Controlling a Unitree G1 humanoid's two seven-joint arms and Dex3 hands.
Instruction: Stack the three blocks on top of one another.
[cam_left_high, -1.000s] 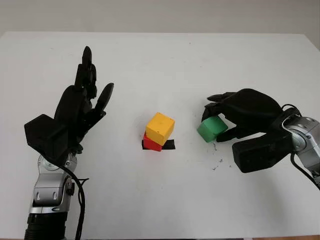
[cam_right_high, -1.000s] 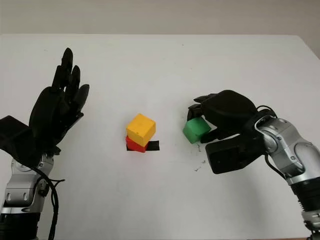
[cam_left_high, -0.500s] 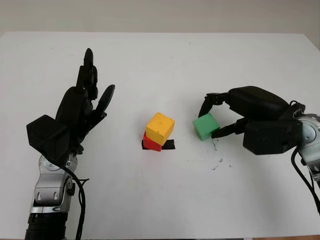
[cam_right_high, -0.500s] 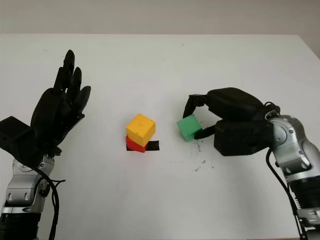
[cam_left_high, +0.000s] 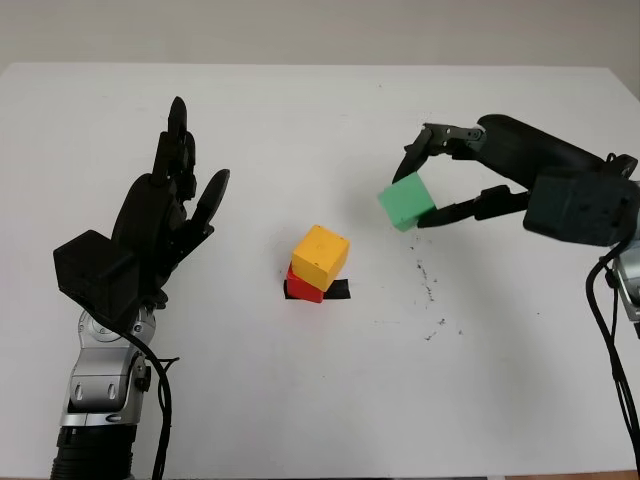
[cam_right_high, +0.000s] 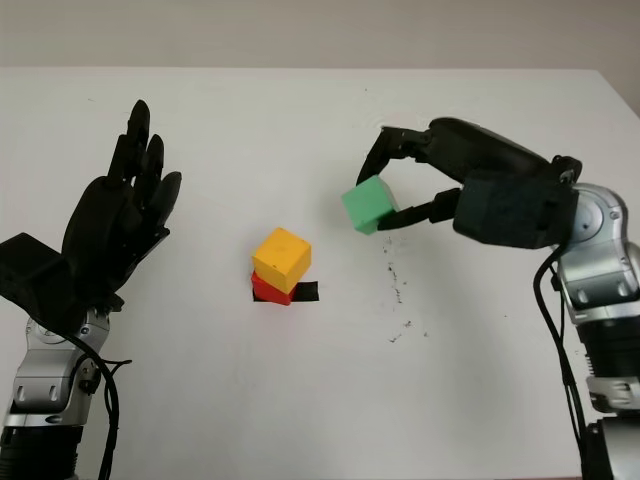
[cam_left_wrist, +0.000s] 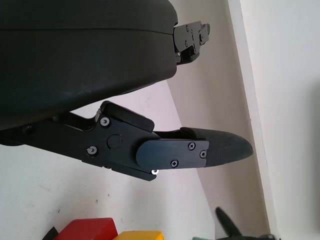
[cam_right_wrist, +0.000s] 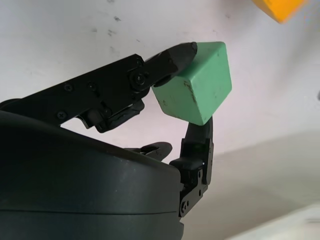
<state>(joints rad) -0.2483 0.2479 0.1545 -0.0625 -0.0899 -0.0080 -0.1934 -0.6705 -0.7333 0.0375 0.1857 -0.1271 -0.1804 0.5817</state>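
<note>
White desk (cam_left_high: 330, 400), centre: yellow block (cam_left_high: 320, 256) on red block (cam_left_high: 304, 284); upper right, right hand (cam_left_high: 440, 180) pinching raised green block (cam_left_high: 406, 201); left, open left hand (cam_left_high: 160, 225).

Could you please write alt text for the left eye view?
The right hand holds a green cube block above the white table, beside a yellow cube block stacked on a red block. The open left hand is raised at the left.

The red block (cam_left_high: 303, 284) sits mostly hidden under the yellow block (cam_left_high: 321, 256) — as does the black patch (cam_left_high: 339, 290).
</note>
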